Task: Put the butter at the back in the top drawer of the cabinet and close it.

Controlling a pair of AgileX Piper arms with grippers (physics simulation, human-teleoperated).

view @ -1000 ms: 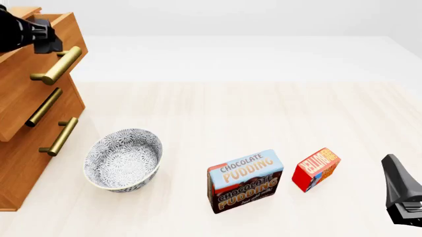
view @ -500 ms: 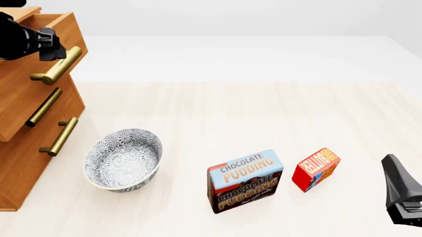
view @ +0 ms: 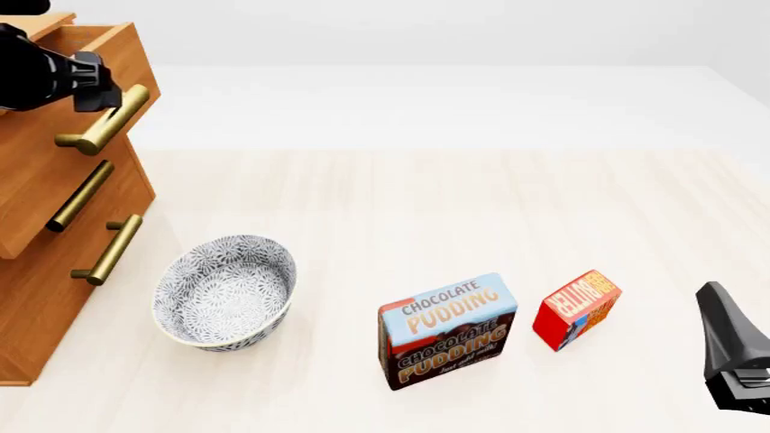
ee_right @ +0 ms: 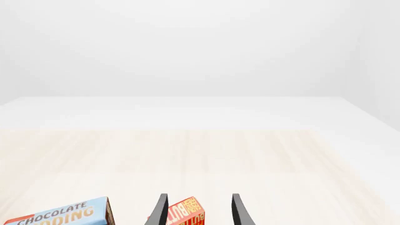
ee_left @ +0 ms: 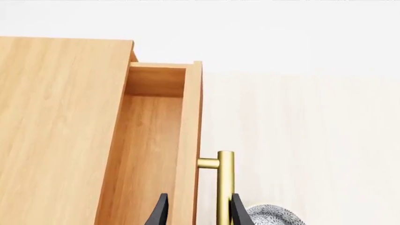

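The butter [view: 576, 308], a small red box, stands on the table right of the pudding box, and its top shows in the right wrist view [ee_right: 184, 213]. My right gripper [view: 729, 354] [ee_right: 196, 211] hangs open just short of it, fingers empty. The cabinet [view: 36, 316] [ee_left: 56, 117] stands at the left. Its top drawer [view: 49, 122] [ee_left: 150, 150] is pulled partly out and looks empty inside. My left gripper [view: 96, 86] [ee_left: 198, 213] is open, its fingers straddling the drawer front and the brass handle [view: 106, 117] [ee_left: 225, 187].
A blue-and-brown Chocolate Pudding box [view: 448, 329] [ee_right: 59, 215] stands near the front. A patterned bowl [view: 225, 290] [ee_left: 272, 216] sits close to the cabinet's lower drawers, whose handles stick out.
My left gripper has shifted slightly right along the top drawer's handle. The drawer, the butter and the right arm have not moved.
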